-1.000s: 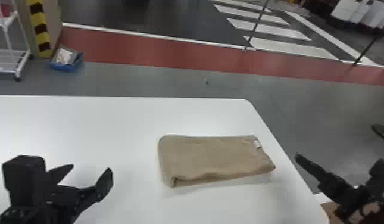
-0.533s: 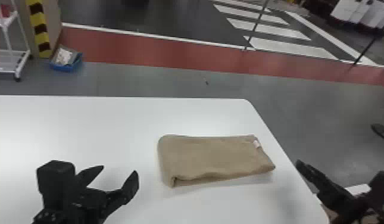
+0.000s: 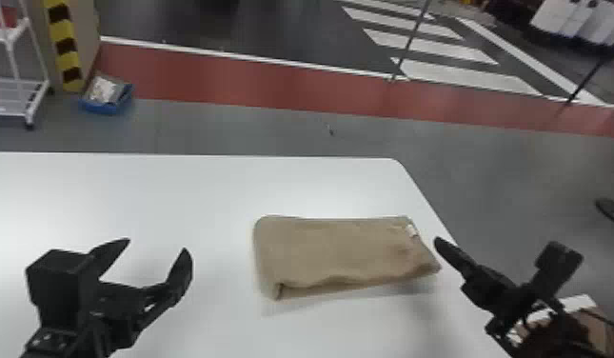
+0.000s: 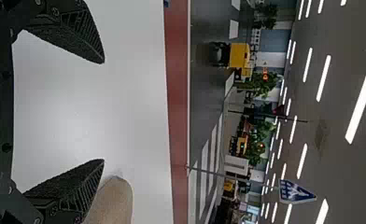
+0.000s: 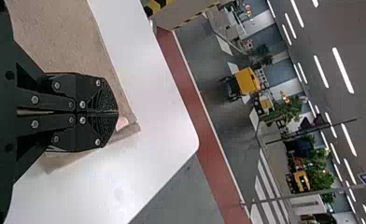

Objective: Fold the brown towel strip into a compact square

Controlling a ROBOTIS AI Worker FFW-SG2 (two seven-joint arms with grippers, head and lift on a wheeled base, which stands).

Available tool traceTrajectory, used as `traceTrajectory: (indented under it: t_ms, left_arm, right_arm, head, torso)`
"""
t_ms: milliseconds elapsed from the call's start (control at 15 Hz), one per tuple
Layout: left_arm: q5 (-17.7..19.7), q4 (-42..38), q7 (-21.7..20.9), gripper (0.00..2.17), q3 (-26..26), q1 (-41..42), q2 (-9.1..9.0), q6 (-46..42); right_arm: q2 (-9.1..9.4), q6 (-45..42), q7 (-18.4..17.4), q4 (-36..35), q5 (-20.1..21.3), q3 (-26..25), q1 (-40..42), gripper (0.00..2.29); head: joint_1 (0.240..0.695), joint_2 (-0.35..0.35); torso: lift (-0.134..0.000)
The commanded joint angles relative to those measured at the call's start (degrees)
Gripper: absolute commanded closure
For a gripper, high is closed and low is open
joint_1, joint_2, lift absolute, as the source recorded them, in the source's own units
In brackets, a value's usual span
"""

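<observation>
The brown towel (image 3: pixel 339 252) lies folded as a flat rectangle on the white table, its small white label at the right end. Left of it, my left gripper (image 3: pixel 157 243) stands open over bare tabletop. In the left wrist view, my left gripper (image 4: pixel 104 112) has its fingers wide apart, and a rounded end of the towel (image 4: pixel 113 201) shows beside one fingertip. My right gripper (image 3: pixel 436 239) is just off the towel's right end at the table edge. In the right wrist view, my right gripper (image 5: pixel 117 113) is shut with its fingertips together, in front of the towel (image 5: pixel 59 35) near the label.
The white table (image 3: pixel 177 190) ends on the right in a slanting edge beneath my right arm. A cardboard box (image 3: pixel 581 328) is at the lower right. Beyond the table, a blue bin (image 3: pixel 105 102) and a white rack (image 3: pixel 10 95) stand on the floor.
My left gripper has moved right, closer to the towel, staying open. My right gripper has shifted left toward the towel's right end. The towel has not moved.
</observation>
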Motion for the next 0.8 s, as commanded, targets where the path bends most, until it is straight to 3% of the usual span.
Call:
traceTrajectory:
  t_ms: [0, 400, 733]
  left_arm:
    - [-1.6, 0.4, 0.5, 0.14, 0.4, -0.1, 0.0, -1.5]
    - [-1.5, -0.5, 1.4, 0.14, 4.1, 0.4, 0.53, -2.9]
    - [-1.5, -1.0, 1.4, 0.14, 4.2, 0.6, 0.62, -2.9]
  right_arm:
    - [1.53, -1.0, -0.5, -1.9, 1.6, 4.1, 1.1, 2.01]
    - [1.53, 3.6, -4.3, -3.0, 6.6, 12.8, 1.1, 2.01]
    - [1.53, 7.8, -5.8, -4.0, 8.7, 17.7, 0.7, 2.01]
  head:
    - [0.695, -0.35]
    - [0.695, -0.35]
    - [0.695, -0.285]
  torso:
    - [-0.124]
    - [-0.124]
    - [-0.124]
